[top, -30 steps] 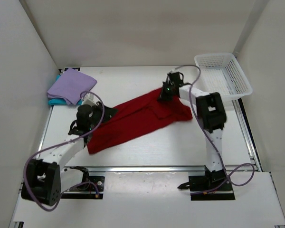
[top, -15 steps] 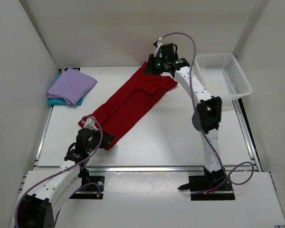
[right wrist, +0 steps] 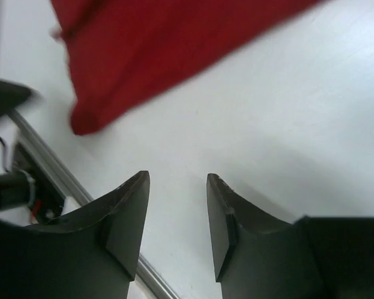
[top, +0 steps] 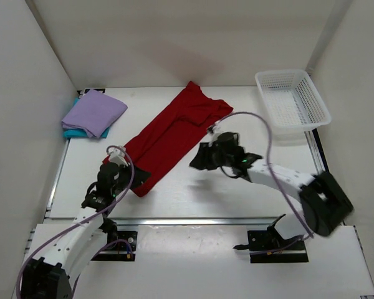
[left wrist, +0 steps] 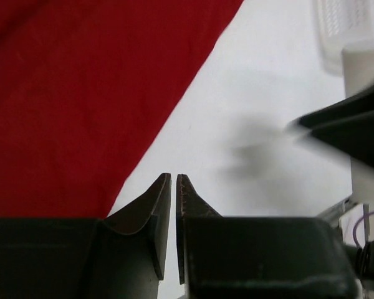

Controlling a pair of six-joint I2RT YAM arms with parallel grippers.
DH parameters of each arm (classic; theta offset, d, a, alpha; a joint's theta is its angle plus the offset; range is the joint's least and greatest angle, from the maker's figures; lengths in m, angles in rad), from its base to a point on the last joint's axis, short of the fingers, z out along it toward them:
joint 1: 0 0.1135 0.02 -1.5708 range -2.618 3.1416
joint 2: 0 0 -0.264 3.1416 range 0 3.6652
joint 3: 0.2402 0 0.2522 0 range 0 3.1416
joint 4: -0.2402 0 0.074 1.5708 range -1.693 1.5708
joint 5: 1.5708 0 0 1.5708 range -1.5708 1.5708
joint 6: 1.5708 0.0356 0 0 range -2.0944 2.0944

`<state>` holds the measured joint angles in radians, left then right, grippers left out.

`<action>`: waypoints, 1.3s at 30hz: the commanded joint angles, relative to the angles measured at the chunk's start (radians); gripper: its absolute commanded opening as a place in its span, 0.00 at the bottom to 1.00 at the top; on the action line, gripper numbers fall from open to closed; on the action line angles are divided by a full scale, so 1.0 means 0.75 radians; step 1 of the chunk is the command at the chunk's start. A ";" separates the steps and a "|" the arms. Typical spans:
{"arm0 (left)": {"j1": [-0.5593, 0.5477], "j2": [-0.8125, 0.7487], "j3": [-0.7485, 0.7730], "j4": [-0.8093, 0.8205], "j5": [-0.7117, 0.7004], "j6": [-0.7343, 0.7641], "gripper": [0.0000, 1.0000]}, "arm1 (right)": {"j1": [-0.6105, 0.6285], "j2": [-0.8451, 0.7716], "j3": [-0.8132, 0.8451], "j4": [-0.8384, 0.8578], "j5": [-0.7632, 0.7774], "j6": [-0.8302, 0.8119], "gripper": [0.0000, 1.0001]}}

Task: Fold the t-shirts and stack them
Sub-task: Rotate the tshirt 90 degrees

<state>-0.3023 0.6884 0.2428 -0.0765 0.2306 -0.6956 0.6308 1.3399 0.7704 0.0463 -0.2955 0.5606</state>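
Right gripper [right wrist: 177, 180]: it has let go within the last second. Its jaws now stand wide and empty, drawn back over bare table [top: 237, 193]. The red shirt [top: 168, 140] lies ahead of it, apart, with no contact.

Left gripper [left wrist: 173, 180]: jaws narrow, almost together, with no cloth seen between them. The red shirt's edge sits just ahead and to its left.

The red shirt, carried by the right gripper 1 second ago, now lies as 1 long flat band.

Judgement: spreading is done, folding has begun. The lavender shirt [top: 95, 112] rests on the teal shirt [top: 71, 132], well beyond the left gripper.
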 commanded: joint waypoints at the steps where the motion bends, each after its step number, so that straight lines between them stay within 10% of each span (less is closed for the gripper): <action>1: 0.078 -0.083 0.108 -0.084 0.044 0.073 0.21 | 0.171 0.258 0.034 0.296 0.105 0.150 0.41; 10: 0.072 -0.106 0.077 -0.092 0.063 0.064 0.21 | 0.290 0.859 0.410 0.270 0.218 0.289 0.45; 16: 0.084 -0.098 0.077 -0.096 0.061 0.075 0.22 | 0.286 0.991 0.488 0.276 0.091 0.361 0.17; 18: 0.080 -0.081 0.081 -0.090 0.057 0.081 0.21 | 0.253 0.946 0.413 0.276 0.103 0.343 0.00; 24: -0.049 0.029 0.087 -0.056 -0.021 0.093 0.22 | -0.075 0.450 -0.116 0.313 -0.005 0.229 0.00; 31: -0.384 0.285 0.171 -0.047 -0.203 0.144 0.30 | -0.401 -0.086 -0.448 0.066 -0.208 0.040 0.42; 39: -0.460 0.271 0.063 -0.121 -0.211 0.150 0.56 | -0.256 -0.590 -0.645 -0.313 -0.022 0.113 0.43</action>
<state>-0.6205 0.9070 0.3180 -0.1604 0.0883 -0.5785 0.3920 0.9615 0.3252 -0.0620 -0.3767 0.6285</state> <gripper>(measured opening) 0.548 0.434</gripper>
